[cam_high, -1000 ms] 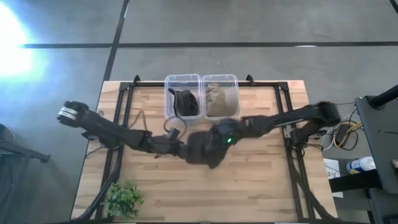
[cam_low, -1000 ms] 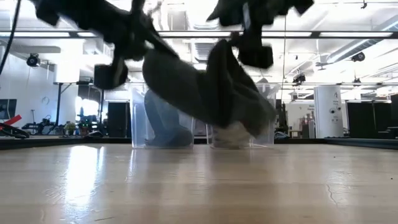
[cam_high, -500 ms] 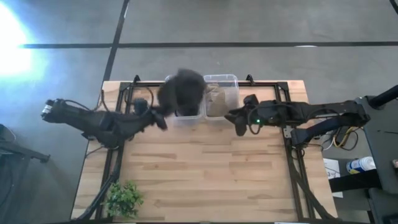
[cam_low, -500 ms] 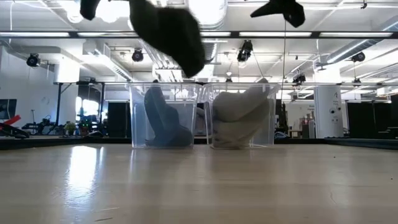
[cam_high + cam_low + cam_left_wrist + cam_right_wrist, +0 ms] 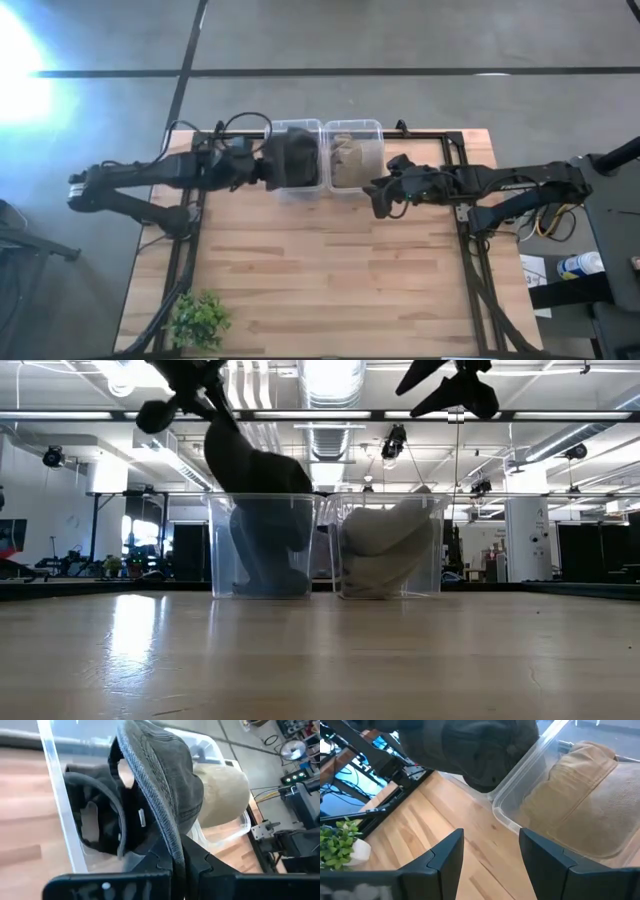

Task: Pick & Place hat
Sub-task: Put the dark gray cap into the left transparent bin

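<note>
A dark grey brimmed hat [image 5: 296, 158] [image 5: 255, 465] hangs in my left gripper [image 5: 175, 856] [image 5: 268, 170] over the left clear bin [image 5: 296, 123] [image 5: 55, 785], with its lower part inside the bin's rim. Another dark hat [image 5: 95, 820] lies in that bin. A tan hat [image 5: 350, 155] [image 5: 585, 795] fills the right clear bin [image 5: 355, 124]. My right gripper [image 5: 492, 865] [image 5: 385, 197] is open and holds nothing. It hovers above the table just on the near side of the right bin. My left gripper pinches the dark grey hat's brim edge [image 5: 170, 837] between its two shut fingers, coming slanted down from the table's left side. The hat's crown [image 5: 172, 775] hangs forward of the fingers, tilted down into the left bin; whether it rests on the hat below, I cannot tell.
The two bins stand side by side at the table's far edge. A small green plant [image 5: 198, 318] sits at the near left corner. Bare wooden tabletop [image 5: 330, 280] lies between the bins and the near edge.
A second ago both grippers met at the dark hat over the table's middle. My right gripper let go and drew back to the right and far side. My left gripper carried the hat toward the far edge, lifted over the left bin, then lowered it partway into the bin.
</note>
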Robot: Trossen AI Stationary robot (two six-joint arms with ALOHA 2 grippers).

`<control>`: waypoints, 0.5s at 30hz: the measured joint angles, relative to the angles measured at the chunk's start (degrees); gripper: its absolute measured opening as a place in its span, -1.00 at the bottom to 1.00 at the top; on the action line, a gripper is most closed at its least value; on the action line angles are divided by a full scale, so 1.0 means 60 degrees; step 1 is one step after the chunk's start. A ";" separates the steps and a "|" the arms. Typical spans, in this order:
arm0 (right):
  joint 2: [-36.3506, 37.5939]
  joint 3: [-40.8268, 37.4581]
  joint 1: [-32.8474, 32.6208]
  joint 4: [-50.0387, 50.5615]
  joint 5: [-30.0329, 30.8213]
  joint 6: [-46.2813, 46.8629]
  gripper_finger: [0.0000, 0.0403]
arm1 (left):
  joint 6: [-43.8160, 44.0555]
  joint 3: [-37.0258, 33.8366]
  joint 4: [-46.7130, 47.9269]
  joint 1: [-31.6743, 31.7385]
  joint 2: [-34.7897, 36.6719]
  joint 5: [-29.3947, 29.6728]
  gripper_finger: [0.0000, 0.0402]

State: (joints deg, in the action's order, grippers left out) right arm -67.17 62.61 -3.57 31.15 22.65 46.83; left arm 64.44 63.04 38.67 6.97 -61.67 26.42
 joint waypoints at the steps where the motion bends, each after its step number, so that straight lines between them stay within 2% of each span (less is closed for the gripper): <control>1: -0.0016 -0.0001 0.0003 0.0003 0.0000 -0.0001 -0.07 | 0.0099 -0.0002 -0.0044 0.0259 -0.0090 -0.0394 -0.96; 4: -0.0064 -0.0004 0.0038 0.0002 0.0004 0.0018 -0.07 | 0.0455 0.0027 -0.0185 0.1084 -0.0353 -0.1328 -0.96; 10: -0.0067 -0.0004 0.0046 0.0002 0.0237 -0.0046 -0.07 | 0.0719 0.0452 -0.0909 0.2692 -0.0827 -0.1858 -0.95; 15: -0.0071 -0.0004 0.0051 0.0002 0.0302 -0.0084 -0.07 | 0.0538 0.0657 -0.0870 0.3383 -0.1721 -0.3240 -0.93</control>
State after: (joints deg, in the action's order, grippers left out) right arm -67.59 62.59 -3.27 31.16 24.47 46.33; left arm 67.66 66.98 33.45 27.26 -72.00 6.97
